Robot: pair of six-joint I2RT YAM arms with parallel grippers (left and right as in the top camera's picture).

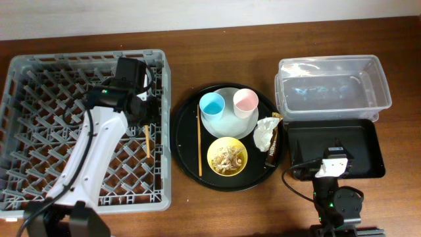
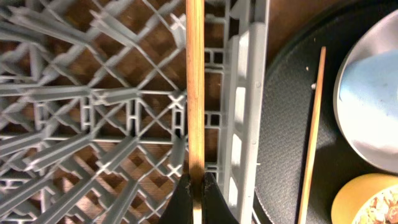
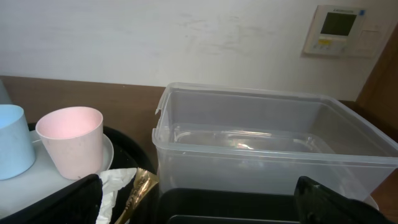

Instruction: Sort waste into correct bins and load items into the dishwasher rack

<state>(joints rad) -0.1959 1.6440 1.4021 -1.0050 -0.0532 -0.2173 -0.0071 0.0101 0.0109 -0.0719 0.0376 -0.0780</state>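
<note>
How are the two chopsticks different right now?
The held chopstick is pinched by the left claw; the loose chopstick lies untouched. The held chopstick is over the dishwasher rack; the loose chopstick rests on the round black tray. Both are thin, straight and wooden.

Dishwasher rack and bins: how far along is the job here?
Done: nothing; the dishwasher rack, clear tub and black tray look empty. In hand: the left end effector holds the first chopstick over the rack. Left: second chopstick, blue cup, pink cup, plate, yellow bowl of scraps, napkin and wrapper, on the round tray.
</note>
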